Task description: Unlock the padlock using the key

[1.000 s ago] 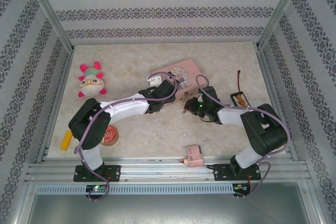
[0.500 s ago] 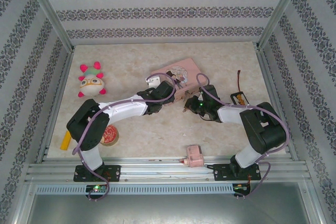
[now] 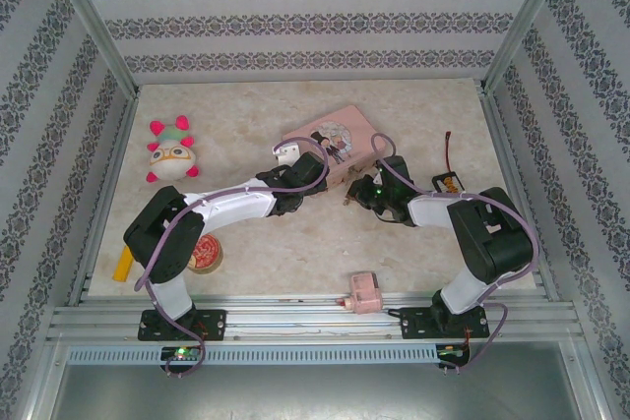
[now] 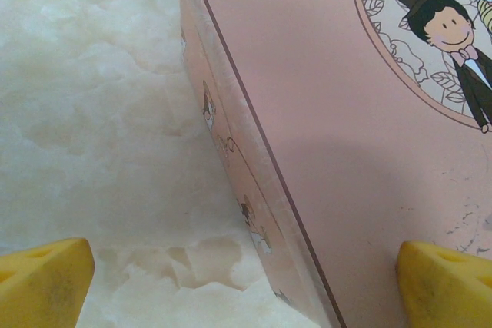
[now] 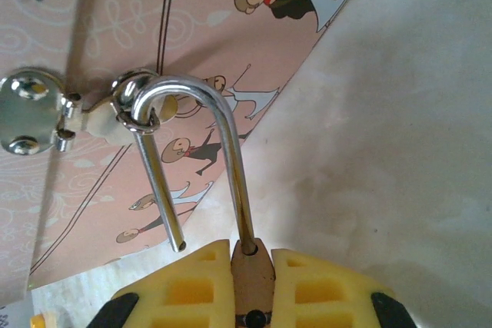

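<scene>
Padlock: the brass padlock (image 5: 252, 266) is pinched by its body between the yellow pads (image 5: 184, 289) of the right claw (image 5: 252, 286). It hangs at the front side of the pink tin box (image 5: 77, 21), above the table (image 4: 92, 113).
Shackle: the shackle (image 5: 192, 90) runs its long leg into the body. The short leg ends free beside the body, outside its hole, so I judge the lock already sprung.
Hasp ring: the shackle's bend passes through the hasp ring (image 5: 134, 107), which is why the padlock is tied to the box though open.
Right claw: narrow, clamped on the padlock body. Holding the body rather than the wire probably lets the wrist steer the whole hook.
Left claw: the left claw (image 4: 246, 286) is wide, with one pad over the table and the other over the lid, straddling the box's short edge. It likely waits there to brace the box against a pull.
Box: it lies flat with the lid up, between the two arms.
Next, judged: slide the free leg out of the ring. The bend could snag and drag the light box along.
</scene>
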You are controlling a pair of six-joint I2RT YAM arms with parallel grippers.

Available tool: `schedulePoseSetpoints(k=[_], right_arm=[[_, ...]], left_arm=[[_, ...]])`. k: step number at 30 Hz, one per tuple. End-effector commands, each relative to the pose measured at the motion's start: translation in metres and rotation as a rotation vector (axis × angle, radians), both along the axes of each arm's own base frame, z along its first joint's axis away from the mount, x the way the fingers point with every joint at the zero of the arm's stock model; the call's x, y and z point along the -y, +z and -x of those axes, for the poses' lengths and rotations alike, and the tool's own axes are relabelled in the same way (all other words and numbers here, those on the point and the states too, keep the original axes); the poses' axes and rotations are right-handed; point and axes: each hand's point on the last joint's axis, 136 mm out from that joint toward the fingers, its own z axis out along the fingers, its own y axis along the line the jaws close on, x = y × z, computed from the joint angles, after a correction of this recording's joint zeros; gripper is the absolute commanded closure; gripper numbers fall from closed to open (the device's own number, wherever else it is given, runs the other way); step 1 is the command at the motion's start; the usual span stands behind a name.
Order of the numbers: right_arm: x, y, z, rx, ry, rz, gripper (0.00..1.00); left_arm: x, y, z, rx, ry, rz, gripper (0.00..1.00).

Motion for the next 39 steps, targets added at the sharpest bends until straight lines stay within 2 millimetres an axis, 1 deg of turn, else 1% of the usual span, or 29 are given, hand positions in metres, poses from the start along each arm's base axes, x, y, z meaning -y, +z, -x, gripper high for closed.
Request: schedulePoseSetpoints(k=[1, 8, 12, 16, 20, 29, 32, 39], right_arm=[[0.012, 0.03, -0.032, 0.122, -0.069, -0.016, 1.0], [0.015, 0.034, -0.035, 0.141, -0.05, -0.019, 1.0], [0.007, 0.039, -0.04, 0.15, -0.019, -0.053, 1.0], [0.006, 0.043, -0.044, 0.157, -0.018, -0.056, 1.0], [0.009, 0.04, -0.046, 0.148, -0.027, -0.046, 1.0], [0.012, 0.027, -0.049, 0.125, -0.024, -0.028, 1.0], [0.013, 0.024, -0.051, 0.115, -0.023, -0.022, 1.0], [0.012, 0.026, -0.056, 0.141, -0.008, -0.033, 1.0]], left_arm=[[-0.029, -0.026, 0.017, -0.097, 0.021, -0.115, 0.01], [-0.029, -0.023, 0.016, -0.093, 0.021, -0.11, 0.01], [-0.029, -0.022, 0.017, -0.094, 0.019, -0.113, 0.01], [-0.028, -0.019, 0.016, -0.094, 0.016, -0.109, 0.01], [-0.028, -0.015, 0.016, -0.088, 0.014, -0.11, 0.01], [-0.034, -0.018, 0.019, -0.094, 0.032, -0.118, 0.01], [-0.035, -0.015, 0.019, -0.088, 0.036, -0.112, 0.01], [-0.035, -0.008, 0.018, -0.07, 0.036, -0.102, 0.01]])
